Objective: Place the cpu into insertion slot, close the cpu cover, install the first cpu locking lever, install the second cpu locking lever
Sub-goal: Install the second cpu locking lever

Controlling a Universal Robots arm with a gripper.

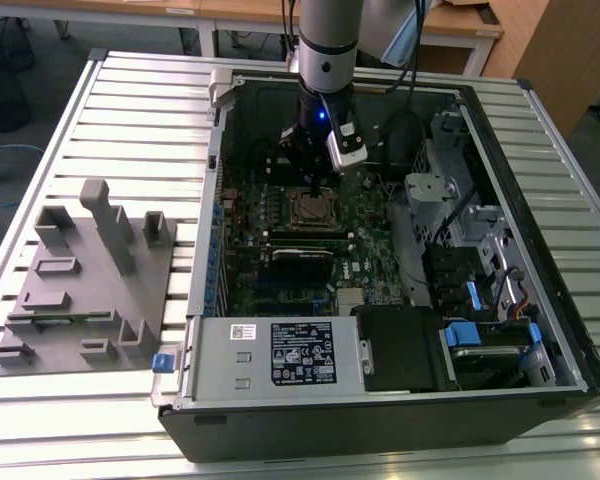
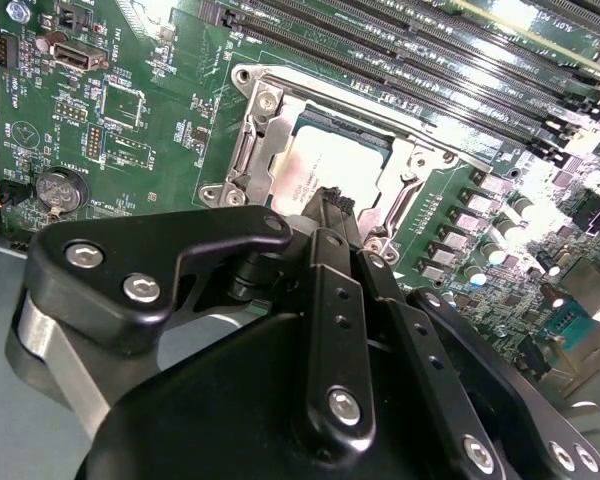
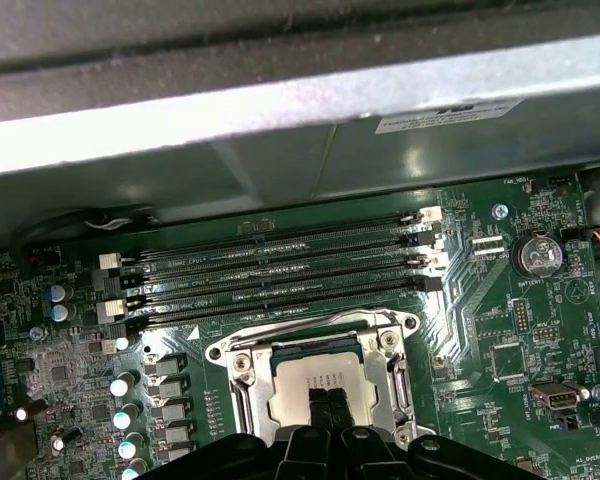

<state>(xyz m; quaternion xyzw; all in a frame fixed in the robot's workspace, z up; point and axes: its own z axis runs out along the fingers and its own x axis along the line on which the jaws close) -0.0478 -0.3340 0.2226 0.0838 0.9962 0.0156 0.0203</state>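
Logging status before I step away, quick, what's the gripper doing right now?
Gripper: fingers together, tips down on the chip seated in the socket; whether it grips cannot be told.

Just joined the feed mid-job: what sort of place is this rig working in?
Likely a workshop or lab: an open computer case lies on a slatted metal workbench, wooden desks behind, the hand over its motherboard.

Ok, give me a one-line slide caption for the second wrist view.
Claw poised over the cpu seated in the insertion slot, cpu cover framing it on the green motherboard.
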